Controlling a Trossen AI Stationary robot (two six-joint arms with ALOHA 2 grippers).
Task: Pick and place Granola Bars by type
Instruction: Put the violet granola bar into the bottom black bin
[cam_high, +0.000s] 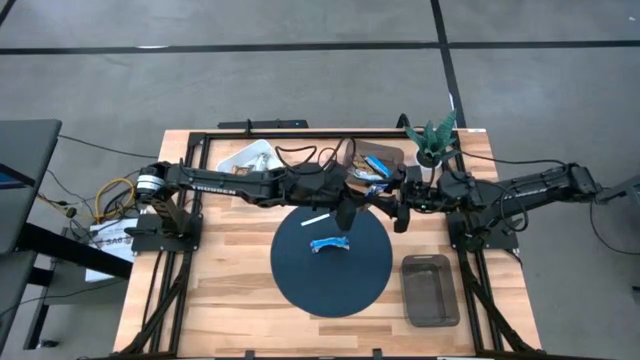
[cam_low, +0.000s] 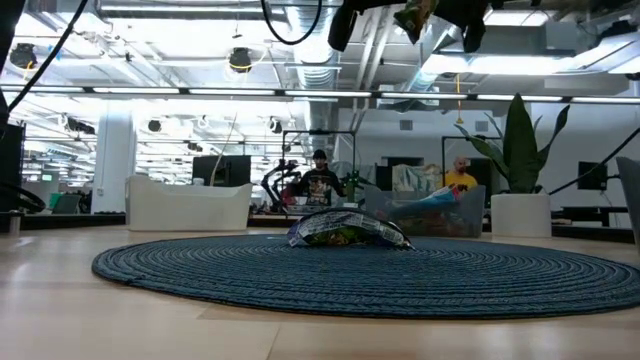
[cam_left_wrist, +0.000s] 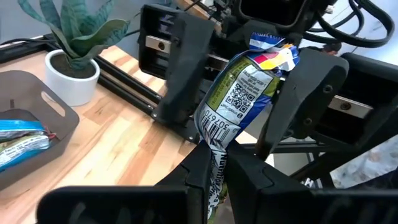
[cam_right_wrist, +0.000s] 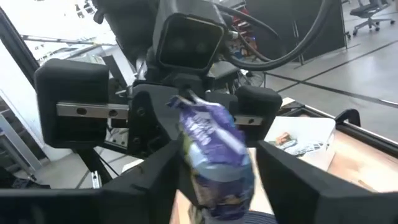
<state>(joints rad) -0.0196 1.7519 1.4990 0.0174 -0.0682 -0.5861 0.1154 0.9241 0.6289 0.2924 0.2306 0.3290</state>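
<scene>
Above the round mat (cam_high: 300, 272), both grippers on 1 granola bar (cam_left_wrist: 239, 93).

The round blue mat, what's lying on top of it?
A blue granola bar and a thin white strip lie on the round mat. The left gripper and right gripper hang over its far edge, hiding that part.

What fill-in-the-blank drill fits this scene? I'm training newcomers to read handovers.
The left gripper holds a multicoloured ___ up to the right gripper. A blue bar lies on the round ___. The potted plant stands on the ___ arm's side of the table.
Missing: granola bar; mat; right.
</scene>
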